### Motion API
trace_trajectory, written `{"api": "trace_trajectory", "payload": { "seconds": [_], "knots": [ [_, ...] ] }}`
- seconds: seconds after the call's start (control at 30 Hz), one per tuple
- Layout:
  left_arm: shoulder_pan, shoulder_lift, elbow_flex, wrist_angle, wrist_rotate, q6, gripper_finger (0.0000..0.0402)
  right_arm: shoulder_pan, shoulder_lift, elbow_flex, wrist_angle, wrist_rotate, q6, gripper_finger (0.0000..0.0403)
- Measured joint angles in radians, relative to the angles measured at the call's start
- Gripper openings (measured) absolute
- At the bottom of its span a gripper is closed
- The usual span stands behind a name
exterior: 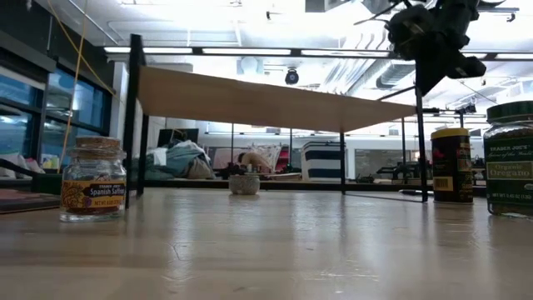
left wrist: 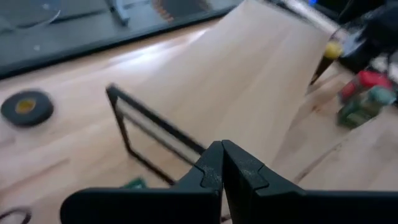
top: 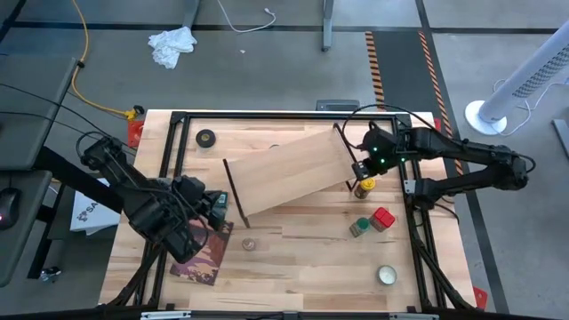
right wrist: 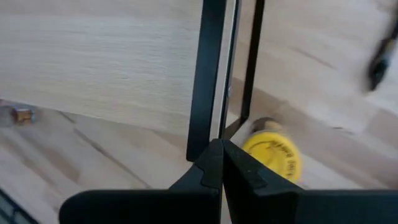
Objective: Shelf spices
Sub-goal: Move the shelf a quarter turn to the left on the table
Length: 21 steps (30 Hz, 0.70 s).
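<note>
Closest to the low camera, the tiny clear jar (exterior: pixel 94 178) and the other spices stand on the counter (top: pixel 302 258) beside the empty shelf (top: pixel 289 172), apparently awaiting shelving, while left gripper (top: pixel 216 210) and right gripper (top: pixel 359 165) hover closed, holding nothing.

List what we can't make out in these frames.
- Black square tin: not identifiable in any view; possibly under the left arm in the high view.
- Red-topped container: blurred in the left wrist view.
- Green-lidded jar: cut off by the low view's edge.
- Yellow-lidded jar: label unreadable, high view.
</note>
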Motion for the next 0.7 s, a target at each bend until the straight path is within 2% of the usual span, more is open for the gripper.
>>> {"api": "trace_trajectory", "payload": {
  "seconds": [0.37,0.53,0.7],
  "knots": [
    [0.013,0.0,-0.185,0.0,0.086,-0.267,0.0,0.195,0.028,0.0,0.141,0.054,0.222,0.0],
    [0.043,0.0,-0.233,0.0,0.123,-0.301,0.0,0.263,0.052,0.0,0.14,0.06,0.264,0.0],
    [0.126,-0.003,-0.248,0.0,0.108,-0.301,0.0,0.285,0.037,0.004,0.135,0.11,0.287,0.0]
  ]
}}
